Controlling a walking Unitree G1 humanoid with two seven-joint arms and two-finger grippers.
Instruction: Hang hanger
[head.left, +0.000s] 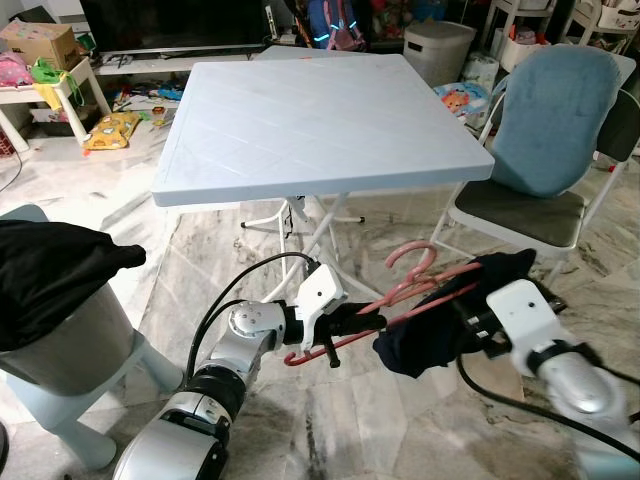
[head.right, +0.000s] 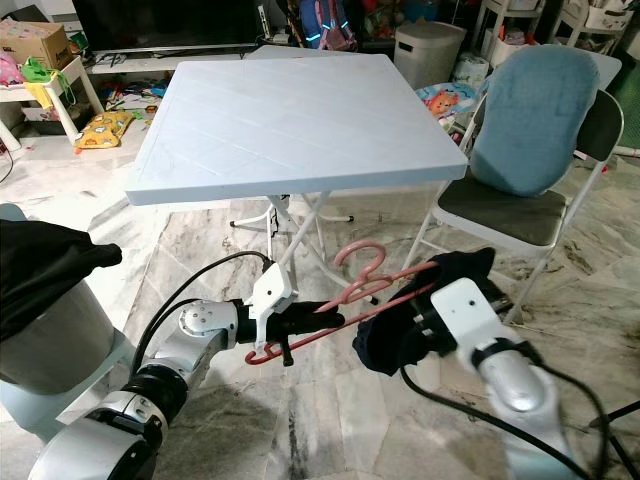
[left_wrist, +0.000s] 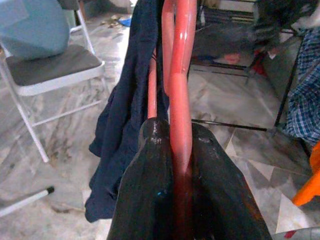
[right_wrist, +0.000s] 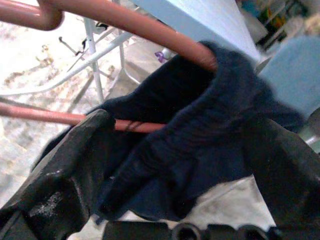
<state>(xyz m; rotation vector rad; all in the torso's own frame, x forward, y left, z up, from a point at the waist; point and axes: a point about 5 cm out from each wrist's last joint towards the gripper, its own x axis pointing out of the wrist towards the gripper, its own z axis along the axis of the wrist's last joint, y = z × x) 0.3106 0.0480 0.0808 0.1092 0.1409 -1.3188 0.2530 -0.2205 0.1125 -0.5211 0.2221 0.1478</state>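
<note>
At far left, a black cloth (head.left: 50, 275) drapes over a grey bin (head.left: 70, 355). My left gripper (head.left: 352, 320) is clamped on the lower end of the hanger (head.left: 400, 295), a smooth pinkish-red plastic hanger with a curved hook, held low in front of the pale blue folding table (head.left: 320, 110). The left wrist view shows the red bar pinched tight between my two black fingers (left_wrist: 150, 190). A dark navy garment (head.left: 430, 335) of soft knit hangs over the hanger. My right gripper (right_wrist: 180, 165) has its fingers apart around the bunched garment. A cushioned folding chair (head.left: 545, 150) stands at right on the marble floor (head.left: 350, 430).
</note>
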